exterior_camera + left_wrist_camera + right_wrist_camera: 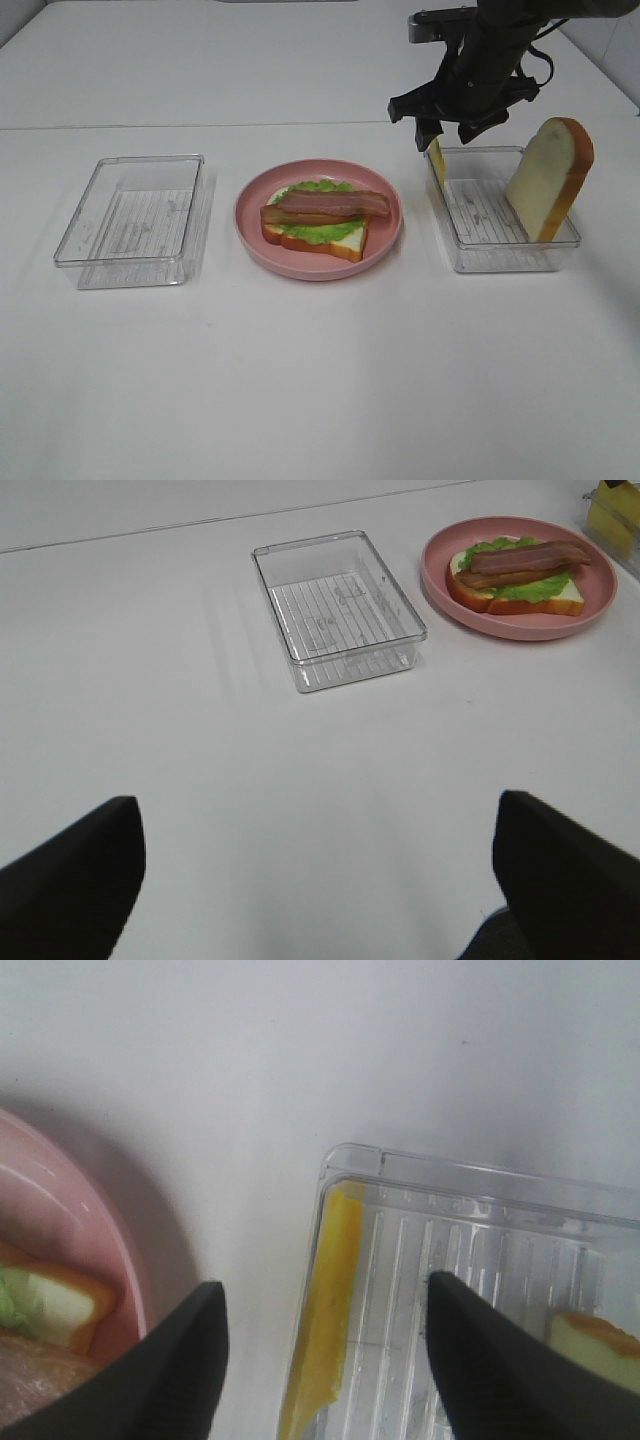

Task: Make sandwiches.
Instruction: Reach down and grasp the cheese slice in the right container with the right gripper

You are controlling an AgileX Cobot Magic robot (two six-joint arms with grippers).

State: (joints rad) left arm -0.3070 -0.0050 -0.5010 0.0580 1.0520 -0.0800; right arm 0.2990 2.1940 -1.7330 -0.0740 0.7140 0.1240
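- One yellow cheese square [335, 1290] stands on edge in the right clear tray [505, 262], leaning on the wall nearest the pink plate [318, 272].
- Right gripper [450, 135]: hovers directly above the cheese. Its fingers [170, 1380] are apart and hold nothing, one on each side of the thin edge.
- Long axis: the cheese runs along the tray wall, crosswise to the fingers' closing line.
- Left gripper [315, 800]: fingers wide, empty, over bare counter [320, 400], well apart from the cheese. The right arm is nearer.
- Sandwich stack [320, 215]: bread, lettuce and bacon on the plate. The second bread slice [548, 180] leans on the tray's right wall.
- Judgement: on a straight descent the outer finger risks pinching the tray wall along with the cheese.
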